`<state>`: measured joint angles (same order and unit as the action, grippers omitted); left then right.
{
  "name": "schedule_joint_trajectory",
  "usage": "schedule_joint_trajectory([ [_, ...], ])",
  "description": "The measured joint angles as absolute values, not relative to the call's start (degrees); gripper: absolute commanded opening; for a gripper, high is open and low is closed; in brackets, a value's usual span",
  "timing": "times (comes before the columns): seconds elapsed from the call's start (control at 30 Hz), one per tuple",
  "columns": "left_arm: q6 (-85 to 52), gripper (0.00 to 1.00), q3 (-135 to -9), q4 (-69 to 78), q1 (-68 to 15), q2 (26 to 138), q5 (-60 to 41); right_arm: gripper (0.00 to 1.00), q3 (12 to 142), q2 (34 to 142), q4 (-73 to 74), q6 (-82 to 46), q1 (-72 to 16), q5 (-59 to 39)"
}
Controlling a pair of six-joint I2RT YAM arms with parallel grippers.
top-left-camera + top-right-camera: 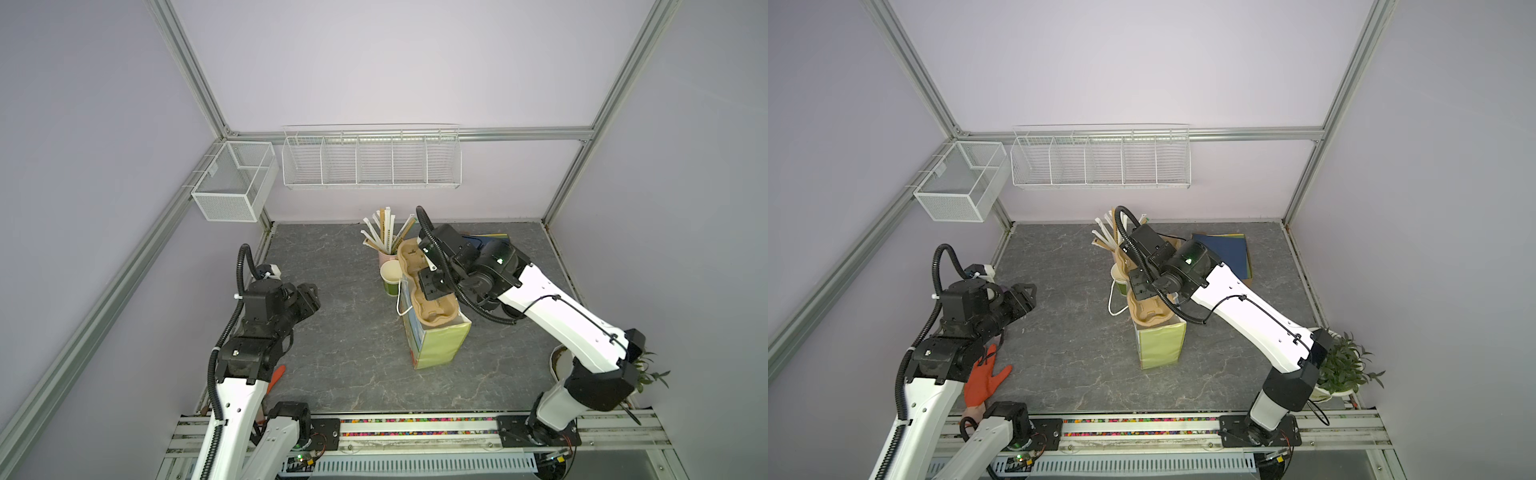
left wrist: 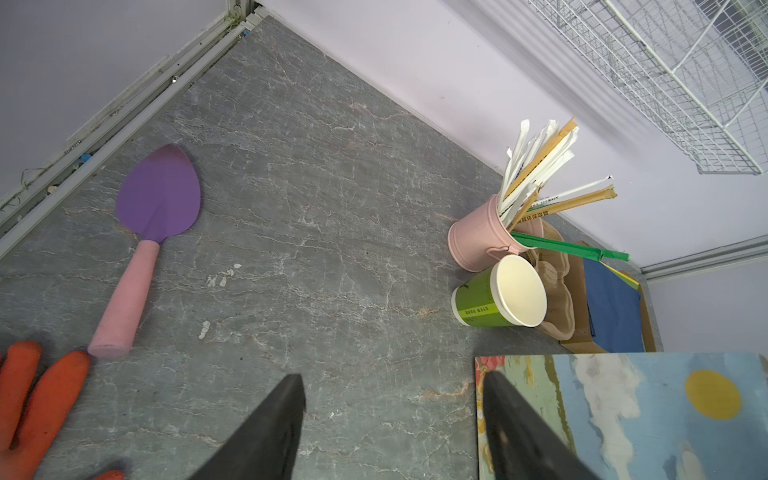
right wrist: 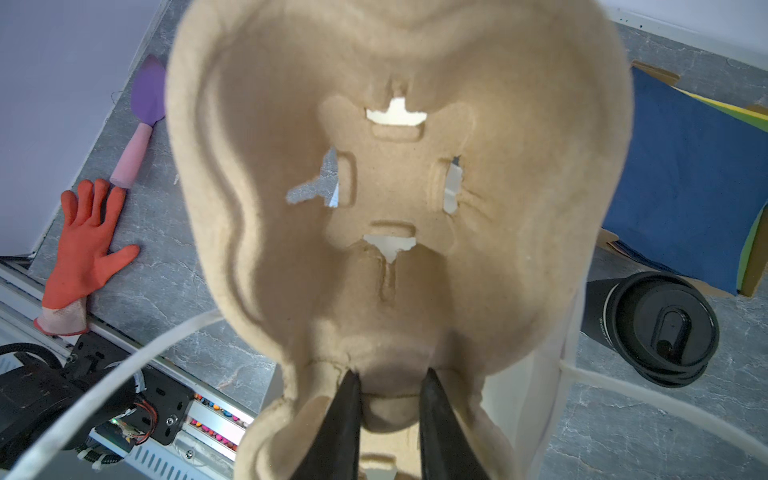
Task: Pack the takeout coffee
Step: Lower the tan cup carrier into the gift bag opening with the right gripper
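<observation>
The takeout coffee (image 3: 652,328), a black paper cup with a black lid, shows only in the right wrist view, standing on the table beside the bag; the right arm hides it in both top views. My right gripper (image 3: 390,374) is shut on the middle ridge of a brown pulp cup carrier (image 3: 399,187), held over the open top of the paper bag (image 1: 440,345). From above, the carrier (image 1: 432,316) lies across the bag's mouth under the right gripper (image 1: 432,291). My left gripper (image 2: 392,376) is open and empty, high over the table left of the bag (image 2: 623,415).
Behind the bag stand a green paper cup (image 1: 390,278), a pink cup of wrapped straws (image 1: 384,249) and more pulp carriers (image 2: 557,291). A blue folder in a box (image 1: 1223,253) lies back right. Purple trowel (image 2: 153,199), orange glove (image 1: 984,382), potted plant (image 1: 1345,365), wall baskets (image 1: 370,162).
</observation>
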<state>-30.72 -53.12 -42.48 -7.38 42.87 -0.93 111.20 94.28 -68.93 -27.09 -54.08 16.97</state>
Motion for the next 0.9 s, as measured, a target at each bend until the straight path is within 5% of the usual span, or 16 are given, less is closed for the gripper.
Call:
schedule_joint_trajectory([
  [0.9, -30.7, 0.69, -53.1, -42.5, -7.4, 42.9, -1.0, 0.22, 108.9, 93.6, -65.5, -28.8, -55.2, 19.3],
])
